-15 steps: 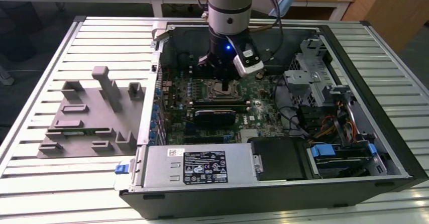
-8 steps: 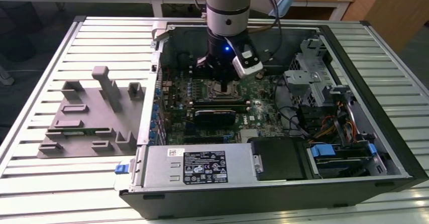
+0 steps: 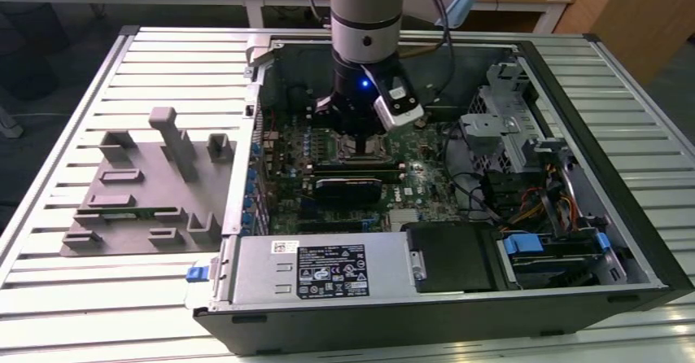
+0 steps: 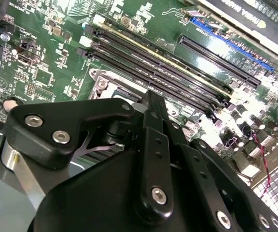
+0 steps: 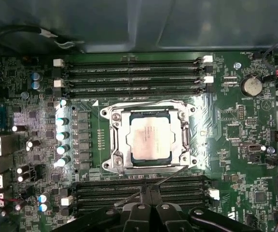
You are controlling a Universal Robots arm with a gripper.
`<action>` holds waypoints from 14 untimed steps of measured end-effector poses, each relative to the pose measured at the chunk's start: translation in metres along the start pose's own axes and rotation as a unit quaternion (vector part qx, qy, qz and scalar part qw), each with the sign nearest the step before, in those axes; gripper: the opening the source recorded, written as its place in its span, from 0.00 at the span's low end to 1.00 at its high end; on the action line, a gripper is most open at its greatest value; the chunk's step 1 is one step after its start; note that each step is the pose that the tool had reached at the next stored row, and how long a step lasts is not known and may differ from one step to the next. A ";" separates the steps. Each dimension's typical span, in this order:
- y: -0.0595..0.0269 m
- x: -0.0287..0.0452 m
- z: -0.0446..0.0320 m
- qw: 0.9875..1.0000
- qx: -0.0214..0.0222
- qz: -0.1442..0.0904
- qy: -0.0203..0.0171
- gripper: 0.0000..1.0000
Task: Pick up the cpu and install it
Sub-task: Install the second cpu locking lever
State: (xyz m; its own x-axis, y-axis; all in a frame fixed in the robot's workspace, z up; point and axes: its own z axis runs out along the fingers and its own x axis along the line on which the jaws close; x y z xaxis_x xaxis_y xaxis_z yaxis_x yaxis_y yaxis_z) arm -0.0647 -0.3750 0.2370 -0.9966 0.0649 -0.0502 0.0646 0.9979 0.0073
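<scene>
First wrist view: cpu [image 5: 150, 139] sits seated in the motherboard socket [image 5: 149, 140]; my gripper [image 5: 149, 192] hovers just beside it, fingers together, holding nothing.

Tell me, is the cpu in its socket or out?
In. In the first wrist view the cpu lies flat inside the metal socket frame on the motherboard.

No print can be read on the power supply's white label [image 3: 331, 270].
</scene>
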 end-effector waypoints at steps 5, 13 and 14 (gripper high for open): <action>-0.0011 0.0046 0.0009 1.000 0.000 -0.001 0.000 0.11; -0.0022 0.0117 0.0027 1.000 0.000 -0.001 0.000 0.11; -0.0024 0.0122 0.0032 1.000 0.000 -0.001 0.000 0.11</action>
State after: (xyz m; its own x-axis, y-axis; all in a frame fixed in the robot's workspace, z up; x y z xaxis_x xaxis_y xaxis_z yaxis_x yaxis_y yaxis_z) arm -0.0769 -0.3766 0.2332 -0.9967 0.0634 -0.0505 0.0631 0.9980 0.0074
